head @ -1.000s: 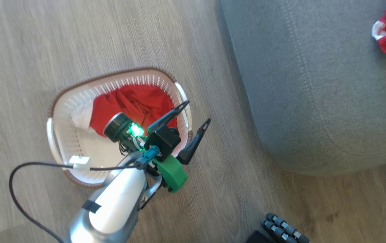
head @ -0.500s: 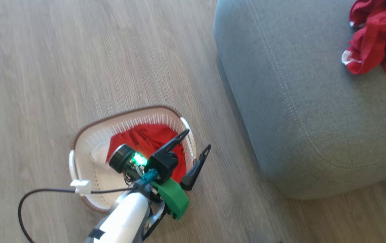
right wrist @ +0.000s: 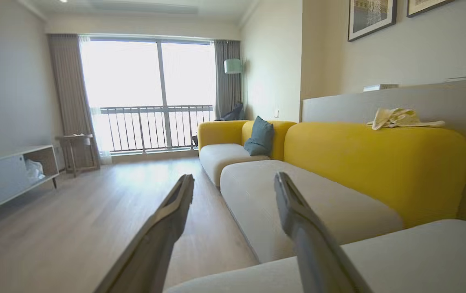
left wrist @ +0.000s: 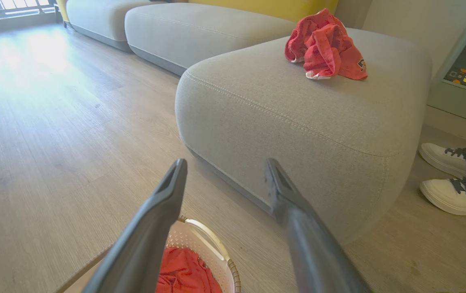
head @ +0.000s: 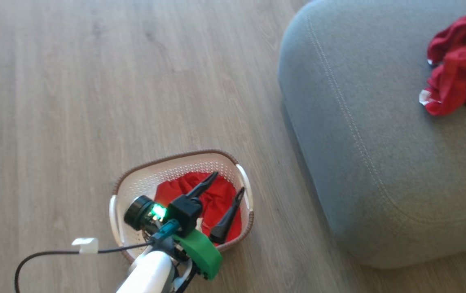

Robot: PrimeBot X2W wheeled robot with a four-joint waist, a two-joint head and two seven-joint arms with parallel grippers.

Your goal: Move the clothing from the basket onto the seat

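Red garment (head: 176, 191) is lying bunched in the basket (head: 176, 156), so left gripper (head: 229, 182) is hovering above it, fingers spread for the grab; right gripper (right wrist: 234, 177) is moving up, fingers apart too.

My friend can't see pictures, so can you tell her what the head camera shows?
The robot's open left gripper hovers over a cream basket with red clothing in it, on a wooden floor. To the right is a big grey seat with another red garment lying on it.
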